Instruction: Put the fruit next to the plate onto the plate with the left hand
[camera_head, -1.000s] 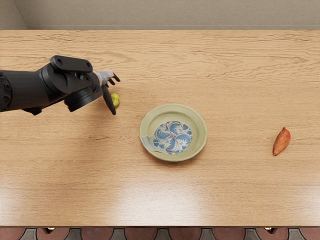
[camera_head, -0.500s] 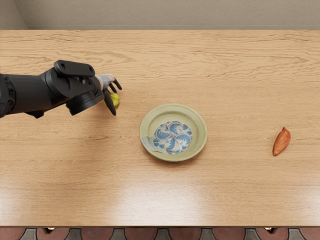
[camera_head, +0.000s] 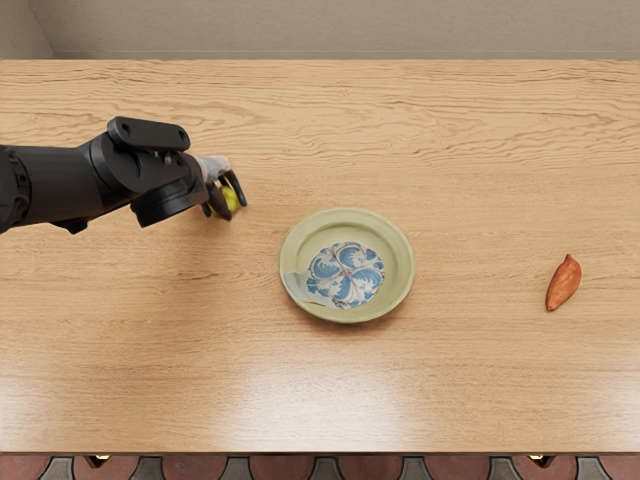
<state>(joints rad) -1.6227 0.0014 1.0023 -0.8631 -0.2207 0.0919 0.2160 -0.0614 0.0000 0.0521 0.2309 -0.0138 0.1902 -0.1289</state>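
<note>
A small yellow-green fruit (camera_head: 230, 199) lies on the table left of the plate (camera_head: 395, 240), a pale green dish with a blue and white pattern in its middle. My left hand (camera_head: 226, 194) reaches in from the left edge on a black arm. Its dark fingers are curled around the fruit, which shows only partly between them. The hand and fruit sit roughly a hand's width from the plate's left rim.
An orange-red, elongated fruit (camera_head: 563, 282) lies far to the right of the plate. The wooden table (camera_head: 320, 380) stretches wide on all sides, with its front edge near the bottom of the view.
The left hand's fingers, spread beside the fruit a second ago, have closed in around it. The arm itself has shifted only slightly.
</note>
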